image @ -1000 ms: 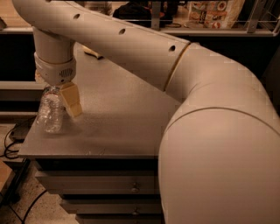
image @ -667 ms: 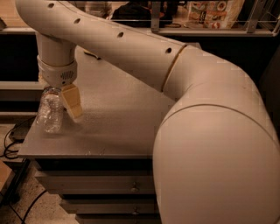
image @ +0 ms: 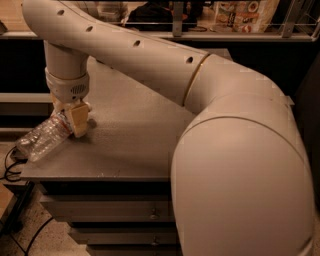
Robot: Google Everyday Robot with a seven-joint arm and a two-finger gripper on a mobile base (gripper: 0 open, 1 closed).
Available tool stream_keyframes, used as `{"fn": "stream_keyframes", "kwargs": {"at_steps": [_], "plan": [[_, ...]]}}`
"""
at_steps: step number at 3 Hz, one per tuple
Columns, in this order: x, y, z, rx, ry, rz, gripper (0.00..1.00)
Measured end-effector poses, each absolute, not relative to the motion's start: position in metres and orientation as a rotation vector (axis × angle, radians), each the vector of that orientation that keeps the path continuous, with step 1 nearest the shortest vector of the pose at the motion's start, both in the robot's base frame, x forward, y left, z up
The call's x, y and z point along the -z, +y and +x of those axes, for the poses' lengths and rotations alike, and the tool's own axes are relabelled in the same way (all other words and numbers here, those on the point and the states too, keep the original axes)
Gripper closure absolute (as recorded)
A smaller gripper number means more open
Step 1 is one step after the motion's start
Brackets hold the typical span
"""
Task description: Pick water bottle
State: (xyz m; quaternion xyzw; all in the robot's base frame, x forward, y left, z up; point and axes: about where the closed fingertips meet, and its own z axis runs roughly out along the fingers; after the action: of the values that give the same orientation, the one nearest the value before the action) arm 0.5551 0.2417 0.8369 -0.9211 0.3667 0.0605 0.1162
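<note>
The water bottle (image: 42,140) is clear, crinkled plastic. It lies tilted on its side at the left edge of the grey table (image: 135,135), base pointing lower left and neck end up to the right. My gripper (image: 69,122) hangs from the wrist above the table's left part. Its jaws are closing around the bottle's neck end, with one tan finger (image: 78,120) showing on the right side of the neck. The cap pokes out just right of that finger, and the other finger is mostly hidden behind the gripper and bottle.
My large cream arm (image: 235,165) fills the right and front of the view. The table has drawers (image: 110,212) below. Black cables (image: 10,167) lie on the floor at left. A shelf with packaged goods (image: 240,15) runs behind the table.
The bottle stood upright under the gripper before; now it is tipped over with its base swung out to the lower left. The arm has shifted and the wrist sits slightly lower.
</note>
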Motion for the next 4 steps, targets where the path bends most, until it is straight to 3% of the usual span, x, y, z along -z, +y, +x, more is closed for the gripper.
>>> {"fn": "stream_keyframes", "kwargs": {"at_steps": [2,3,4], "plan": [[-0.846,0.229,0.557,-0.254,1.151,-2.633,0.88],[-0.9,0.2,0.562,-0.279,1.19,-2.491,1.0],[-0.978,0.15,0.572,-0.182,1.236,-2.335,1.0]]}}
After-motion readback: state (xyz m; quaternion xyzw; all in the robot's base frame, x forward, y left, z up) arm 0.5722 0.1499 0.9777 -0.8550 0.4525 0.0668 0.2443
